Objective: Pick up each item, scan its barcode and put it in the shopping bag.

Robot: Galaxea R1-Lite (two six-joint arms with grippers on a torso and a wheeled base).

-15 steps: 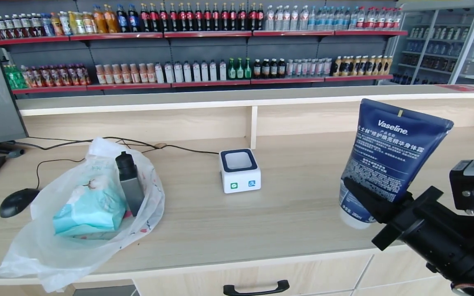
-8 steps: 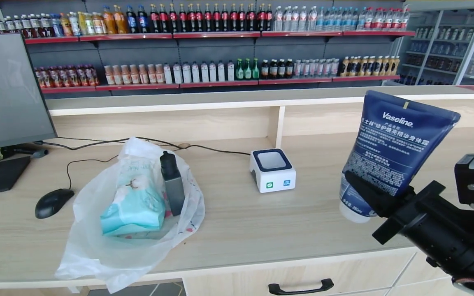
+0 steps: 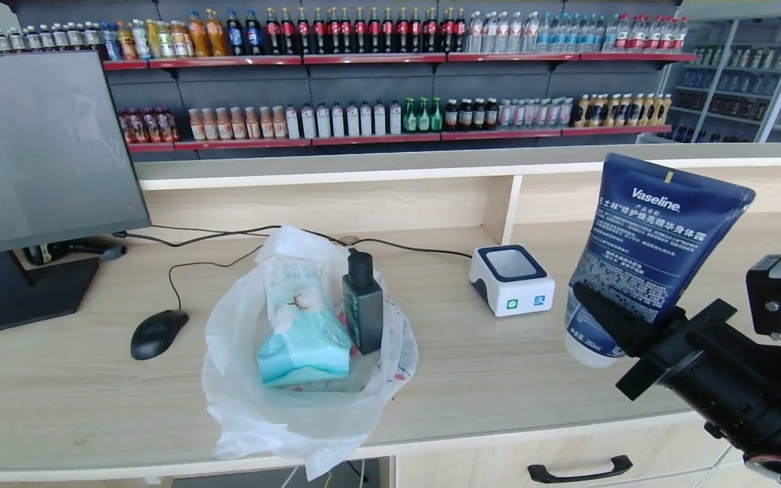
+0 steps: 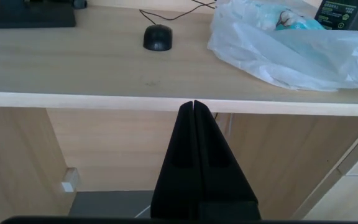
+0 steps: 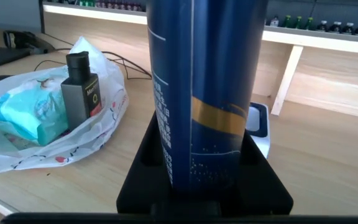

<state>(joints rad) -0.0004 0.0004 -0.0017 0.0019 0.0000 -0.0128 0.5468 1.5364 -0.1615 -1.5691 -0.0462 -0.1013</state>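
shelves of drink bottles (image 3: pixel 390 61) run along the back wall, and in front of them lies a pale wooden counter (image 3: pixel 472 366) with a monitor (image 3: pixel 45 149) and a mouse (image 3: pixel 158 333) at its left end. the right gripper (image 3: pixel 607 318) is clamped on the blue tube (image 3: pixel 648 244) close to its cap end and holds it in the air over the right part of the counter, clear of the wood. the tube's long axis is near upright, with the white cap down and the flat crimped end up and leaning a little to the right. its printed face is turned toward the head camera. the scanner (image 3: pixel 512 279) sits on the counter just to the left of the tube and somewhat farther back, with its window facing up. the shopping bag (image 3: pixel 241 407) lies open farther left again, with a tissue pack (image 3: pixel 299 332) and a dark bottle (image 3: pixel 363 308) already in it. so the path likely runs leftward, over the scanner first and then on to the bag. where the barcode sits on the tube i cannot tell. the left gripper (image 4: pixel 193 109) has its fingers pressed together on nothing, low in front of the counter's edge, nearer the bag than the tube.
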